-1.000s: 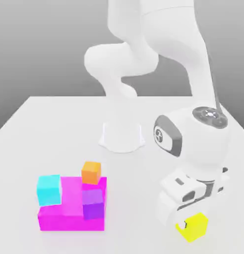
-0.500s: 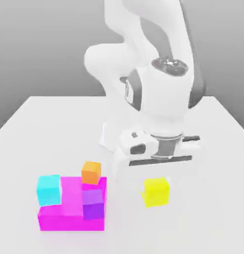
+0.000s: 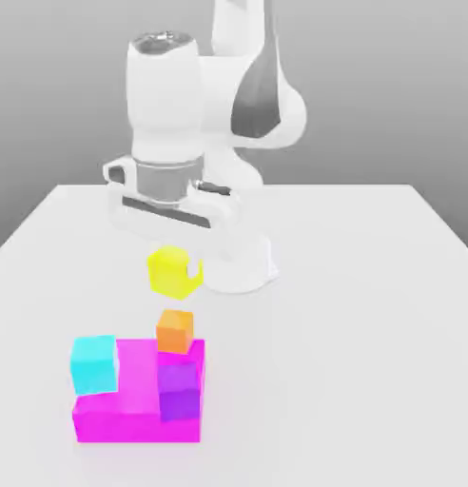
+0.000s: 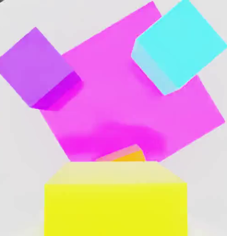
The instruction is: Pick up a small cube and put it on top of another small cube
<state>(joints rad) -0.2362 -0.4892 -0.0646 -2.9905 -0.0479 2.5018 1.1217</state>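
Yellow cube point(image 3: 173, 272) hung in the air under the end effector point(image 3: 174, 249), clamped between its fingers, well clear of the bench point(image 3: 371, 314). You had it held above and a little behind the orange cube point(image 3: 174, 331), not yet over anything you could set it on squarely.

Magenta slab point(image 3: 133, 380) lay flat on the bench at the exterior view's left. Cyan cube point(image 3: 94, 363) sat on its left part, purple cube point(image 3: 178, 390) on its right, orange cube at the back right corner. The three cubes stood apart from one another on the slab.

In the hand view the yellow cube point(image 4: 115, 198) filled the foreground, with the orange cube point(image 4: 127, 155) peeking just past its top edge and the cyan cube point(image 4: 180, 44) and purple cube point(image 4: 34, 64) further out. That suggested the carry was lined up nearer the orange one than the cyan.

Judgement: you were in the transport step, with lowering and release not yet done. The cyan cube matched the yellow in size, so it looked the steadier seat; the orange top looked smaller and less forgiving.
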